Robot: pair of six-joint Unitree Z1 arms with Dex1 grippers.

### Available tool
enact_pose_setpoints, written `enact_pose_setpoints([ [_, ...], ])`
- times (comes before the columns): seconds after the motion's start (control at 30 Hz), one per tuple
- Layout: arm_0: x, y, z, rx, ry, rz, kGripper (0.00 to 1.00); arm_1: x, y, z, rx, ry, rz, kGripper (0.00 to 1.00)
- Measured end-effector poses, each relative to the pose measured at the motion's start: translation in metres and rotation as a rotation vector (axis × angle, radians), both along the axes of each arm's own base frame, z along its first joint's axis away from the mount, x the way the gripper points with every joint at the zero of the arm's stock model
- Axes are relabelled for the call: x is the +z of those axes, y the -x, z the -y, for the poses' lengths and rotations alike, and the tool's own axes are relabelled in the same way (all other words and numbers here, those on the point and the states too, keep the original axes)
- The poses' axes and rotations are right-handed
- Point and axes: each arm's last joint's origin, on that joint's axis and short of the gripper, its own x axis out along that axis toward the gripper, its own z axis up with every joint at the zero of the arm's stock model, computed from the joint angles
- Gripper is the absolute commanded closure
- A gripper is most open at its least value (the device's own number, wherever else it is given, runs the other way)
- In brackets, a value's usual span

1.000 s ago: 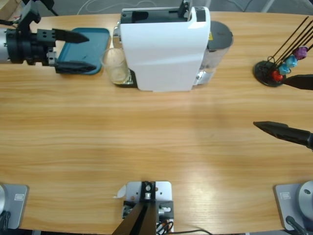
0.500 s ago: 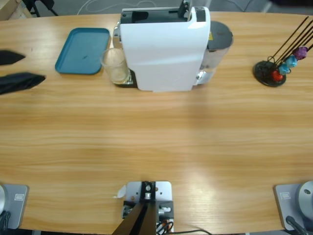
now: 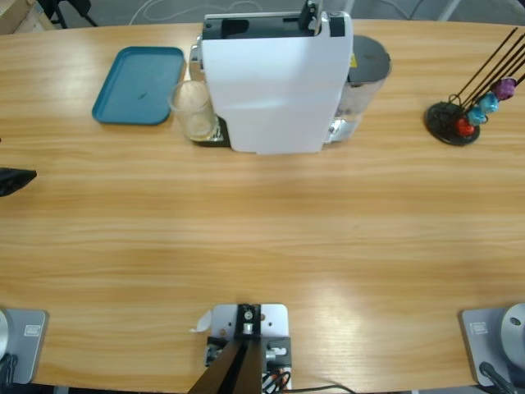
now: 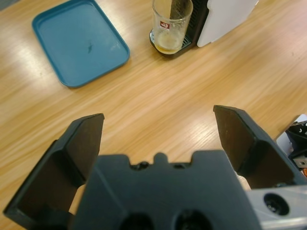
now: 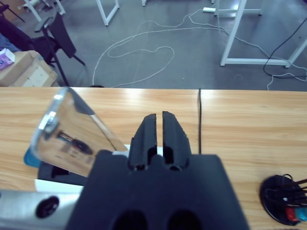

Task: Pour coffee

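The long wooden table [image 3: 271, 238] carries a boxy white coffee machine [image 3: 275, 82] near its far edge, its long axis running along the table. A flat teal rectangular plastic tray [image 3: 139, 84] lies just beside the machine and is bare apart from a small dark mark. A black stand with thin rods and coloured capsules [image 3: 459, 119] sits well apart at the other end.

The small clear glass cup with a red logo [image 4: 171, 25] stands upright on the machine's dark drip plate, mouth up, its long axis vertical, under the outlet. At its bottom lies a shallow layer of liquid (it reads pale amber in the left wrist view, not dark). I judge the brewing into the cup not yet begun; if pouring means anything further, such as lifting the cup out, that is not yet done, since nothing touches the cup.

The left gripper [image 4: 160, 136] hangs over bare wood, well apart from the cup, its jaws spread wide and holding nothing; in the high view only a black jaw tip shows at the side edge. The right gripper [image 5: 159, 125] is tilted up toward the room floor and cables, its jaws pressed together with nothing between them.
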Motion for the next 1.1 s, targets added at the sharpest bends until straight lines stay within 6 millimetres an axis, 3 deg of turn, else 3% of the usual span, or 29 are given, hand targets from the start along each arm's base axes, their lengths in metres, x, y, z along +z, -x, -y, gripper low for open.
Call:
enact_pose_setpoints([
  [0.3, 0.002, 0.001, 0.001, -0.015, -0.010, 0.002, 0.000, 0.003, -0.009, -0.018, 0.000, -0.056, -0.003, 1.000],
  [0.53, 0.002, 0.001, 0.001, -0.015, -0.012, 0.002, 0.000, -0.001, -0.004, -0.037, 0.050, -0.082, -0.010, 1.000],
  [0.8, 0.002, 0.001, 0.001, -0.015, -0.012, 0.002, 0.000, 0.011, 0.003, -0.050, 0.080, -0.164, 0.026, 1.000],
  [0.97, 0.002, 0.001, 0.001, -0.015, -0.013, -0.001, 0.000, -0.001, 0.011, -0.069, 0.095, -0.192, -0.005, 1.000],
  [1.1, 0.001, 0.002, 0.001, -0.015, -0.018, -0.009, 0.000, -0.010, 0.005, -0.080, 0.092, -0.223, -0.006, 1.000],
])
